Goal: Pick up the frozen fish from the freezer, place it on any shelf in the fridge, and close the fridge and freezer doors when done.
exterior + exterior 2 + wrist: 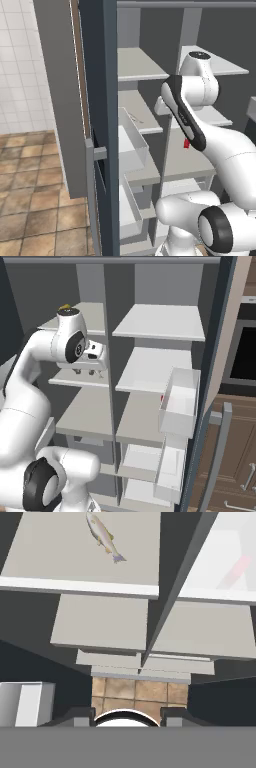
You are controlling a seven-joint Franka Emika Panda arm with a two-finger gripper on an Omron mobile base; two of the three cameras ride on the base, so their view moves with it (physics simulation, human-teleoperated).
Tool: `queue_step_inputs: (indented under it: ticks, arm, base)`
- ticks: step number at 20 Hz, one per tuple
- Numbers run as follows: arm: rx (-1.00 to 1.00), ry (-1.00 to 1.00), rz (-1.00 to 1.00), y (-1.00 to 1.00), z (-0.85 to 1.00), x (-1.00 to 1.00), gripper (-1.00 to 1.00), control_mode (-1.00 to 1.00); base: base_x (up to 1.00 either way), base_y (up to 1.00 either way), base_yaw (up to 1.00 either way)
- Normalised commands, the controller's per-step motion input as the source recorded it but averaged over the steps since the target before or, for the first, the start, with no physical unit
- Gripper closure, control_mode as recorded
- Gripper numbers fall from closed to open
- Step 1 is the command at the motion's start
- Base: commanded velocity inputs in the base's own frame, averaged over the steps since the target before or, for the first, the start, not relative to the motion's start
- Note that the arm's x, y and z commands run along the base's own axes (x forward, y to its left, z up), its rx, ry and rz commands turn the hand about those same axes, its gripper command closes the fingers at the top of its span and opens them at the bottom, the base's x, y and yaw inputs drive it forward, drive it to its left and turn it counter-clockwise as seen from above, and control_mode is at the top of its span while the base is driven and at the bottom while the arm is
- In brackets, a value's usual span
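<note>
while hand view shows frozen fish [104, 536] on shelf [50, 562], claw [90, 373] empty

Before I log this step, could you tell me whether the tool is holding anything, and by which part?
Nothing is held: the slender silvery fish lies on a pale grey shelf, apart from the tool.

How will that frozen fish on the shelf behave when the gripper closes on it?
The frozen fish looks thin and tapered, lying flat on its shelf, so it probably slides or spins if nudged. Being frozen, it is likely stiff. Its smooth silvery skin may slip between the fingers.
</note>
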Motion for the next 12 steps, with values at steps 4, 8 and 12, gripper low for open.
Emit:
queue_step_inputs:
  ticks: [4,8,12]
  arm:
    - [0.00,0.01,0.02,0.07,-0.03,-0.19,-1.00,-1.00]
    - [0.01,0.01,0.01,0.25,-0.30,-0.48,-1.00,-1.00]
    - [0.02,-0.07,0.00,0.33,-0.32,-0.37,-1.00,-1.00]
  base:
    - [0.00,0.00,0.00]
    - [0.00,0.00,0.00]
    - [0.00,0.00,0.00]
